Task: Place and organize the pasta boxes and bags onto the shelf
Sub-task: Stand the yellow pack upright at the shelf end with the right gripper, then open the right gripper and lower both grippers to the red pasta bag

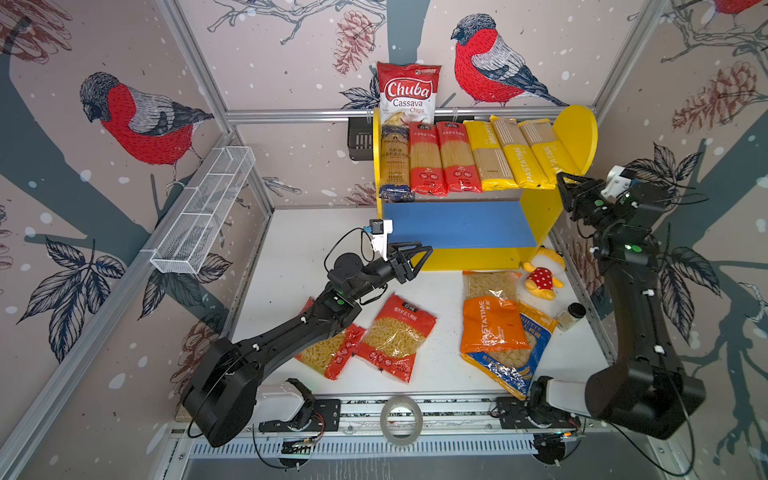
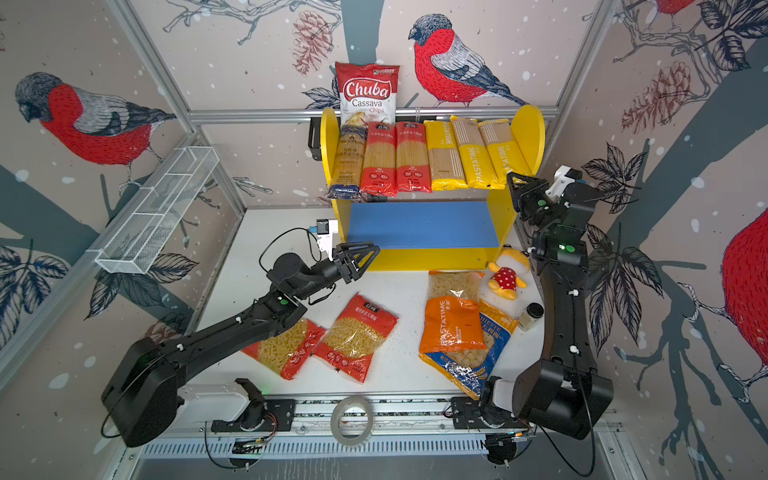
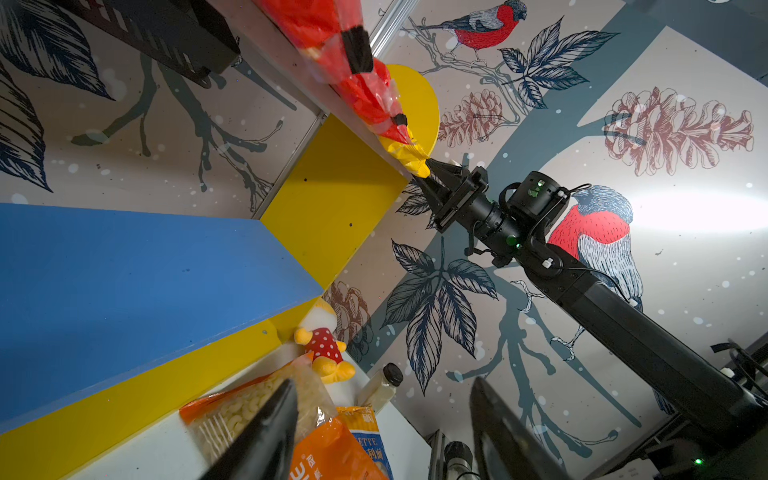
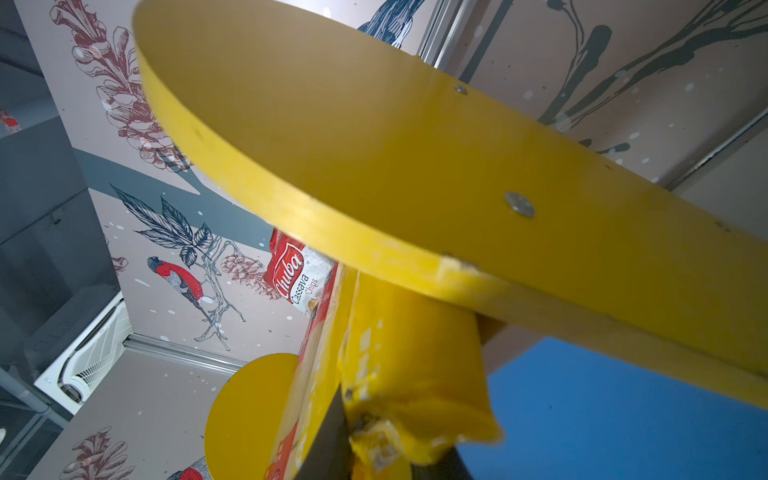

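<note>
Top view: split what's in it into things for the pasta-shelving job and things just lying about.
Job: shelf; dark blue spaghetti pack; two red spaghetti packs; two yellow PASTATIME packs; rightmost yellow pack, end in right gripper; two red pasta bags; orange bag; blue-yellow bag.
Lying about: Chuba chips bag; plush toy; small jar; tape roll; wire rack; black basket.

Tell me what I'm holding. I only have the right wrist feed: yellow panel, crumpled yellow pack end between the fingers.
Observer: The rightmost PASTATIME spaghetti pack on the upper board of the shelf; the right gripper is closed on its near end.
Operator: How full is that row?
Observer: Six packs side by side: one dark blue spaghetti pack, two red spaghetti packs, three yellow.
Operator: Left arm?
Observer: The left gripper hangs open and empty in front of the blue lower board.
</note>
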Controlling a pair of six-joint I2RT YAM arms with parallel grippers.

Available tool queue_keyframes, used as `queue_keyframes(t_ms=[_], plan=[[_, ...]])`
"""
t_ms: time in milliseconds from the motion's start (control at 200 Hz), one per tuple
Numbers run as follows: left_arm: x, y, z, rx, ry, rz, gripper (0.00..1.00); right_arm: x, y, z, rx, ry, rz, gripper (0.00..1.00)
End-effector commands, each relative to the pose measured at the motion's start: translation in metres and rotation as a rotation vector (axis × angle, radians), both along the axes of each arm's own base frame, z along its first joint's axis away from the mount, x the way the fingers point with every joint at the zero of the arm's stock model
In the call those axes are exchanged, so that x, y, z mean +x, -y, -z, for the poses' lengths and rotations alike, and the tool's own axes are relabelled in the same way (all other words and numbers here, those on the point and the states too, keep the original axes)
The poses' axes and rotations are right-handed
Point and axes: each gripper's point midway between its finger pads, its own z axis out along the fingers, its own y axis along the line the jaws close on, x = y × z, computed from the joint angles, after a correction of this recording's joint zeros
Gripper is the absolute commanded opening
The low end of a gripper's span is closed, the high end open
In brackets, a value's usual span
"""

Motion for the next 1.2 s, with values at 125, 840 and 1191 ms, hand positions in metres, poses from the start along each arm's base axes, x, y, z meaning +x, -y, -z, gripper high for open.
queue_keyframes(t_ms=[125,840,1191], plan=[[-0.001,-0.002,-0.005,-0.003,0.028,-0.011,0.65,-0.006,0.002,-0.007,-0.023,0.030,0.032,0.46],[-0.004,0.007,0.028,0.098,0.016,-0.022,0.65,-0.063,-0.047,0.036,-0.084,-0.026,-0.058,0.61],[-0.013,0.023,0.060,0.226,0.012,-0.015,0.65,-0.089,-0.107,0.111,-0.122,-0.139,-0.157,0.61]])
